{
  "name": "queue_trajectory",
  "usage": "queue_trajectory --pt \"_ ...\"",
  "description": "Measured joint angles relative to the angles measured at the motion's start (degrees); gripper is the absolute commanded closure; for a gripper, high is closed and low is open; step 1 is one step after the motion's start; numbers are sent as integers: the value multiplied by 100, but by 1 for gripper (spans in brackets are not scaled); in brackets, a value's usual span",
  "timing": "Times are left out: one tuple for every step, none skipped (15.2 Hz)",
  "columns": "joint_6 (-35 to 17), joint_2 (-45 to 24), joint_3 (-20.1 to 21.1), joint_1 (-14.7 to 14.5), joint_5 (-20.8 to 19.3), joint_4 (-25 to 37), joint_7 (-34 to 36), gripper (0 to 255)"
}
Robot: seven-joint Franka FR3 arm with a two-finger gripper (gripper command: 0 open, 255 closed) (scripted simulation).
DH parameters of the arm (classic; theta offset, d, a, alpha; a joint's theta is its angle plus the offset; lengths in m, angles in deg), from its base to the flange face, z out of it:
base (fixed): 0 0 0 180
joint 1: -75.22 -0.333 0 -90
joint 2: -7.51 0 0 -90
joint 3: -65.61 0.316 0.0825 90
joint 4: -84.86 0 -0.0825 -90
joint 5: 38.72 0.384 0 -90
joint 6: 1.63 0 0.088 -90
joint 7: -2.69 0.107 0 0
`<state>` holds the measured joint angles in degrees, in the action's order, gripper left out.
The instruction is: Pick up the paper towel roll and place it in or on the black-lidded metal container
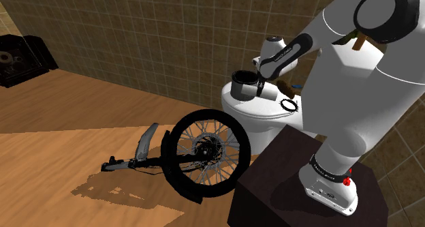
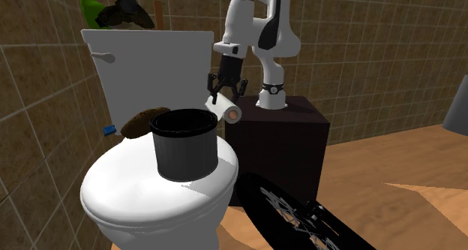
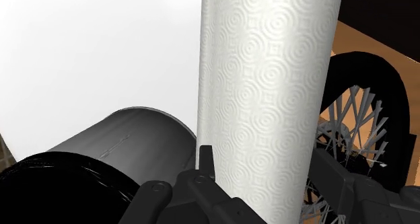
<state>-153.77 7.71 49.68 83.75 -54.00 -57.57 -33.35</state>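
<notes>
So, the hand (image 2: 225, 89) is pinching the paper towel roll (image 3: 266, 88) around its middle, 1 finger each side, probably for balance. The black-rimmed container (image 2: 184, 145) stands just beside the hand, slightly lower.

Home bathroom: white toilet (image 2: 150, 68), brown tiled walls (image 1: 170, 35), wooden floor (image 1: 54, 103).
</notes>
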Motion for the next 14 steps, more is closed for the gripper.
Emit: queue_trajectory --pt "99 85 9 -9 -6 14 7 255" --pt "181 129 16 -16 5 51 -1 255" --pt "266 193 17 -17 8 73 -16 255" --pt "334 258 21 -18 2 76 -17 255" --pt "419 326 20 -18 5 95 -35 255" --pt "504 373 19 -17 16 135 -61 255" --pt "599 452 26 -20 12 152 -62 255" --pt "680 490 30 -25 24 195 -76 255" --pt "762 559 39 -29 20 207 -73 255" --pt "849 611 46 -34 25 242 -80 255" --pt "939 681 51 -35 25 264 -90 255" --pt "1019 739 52 -35 26 286 -103 255" --pt "1092 786 57 -37 29 311 -109 255" --pt "1164 818 64 -42 37 352 -117 255"
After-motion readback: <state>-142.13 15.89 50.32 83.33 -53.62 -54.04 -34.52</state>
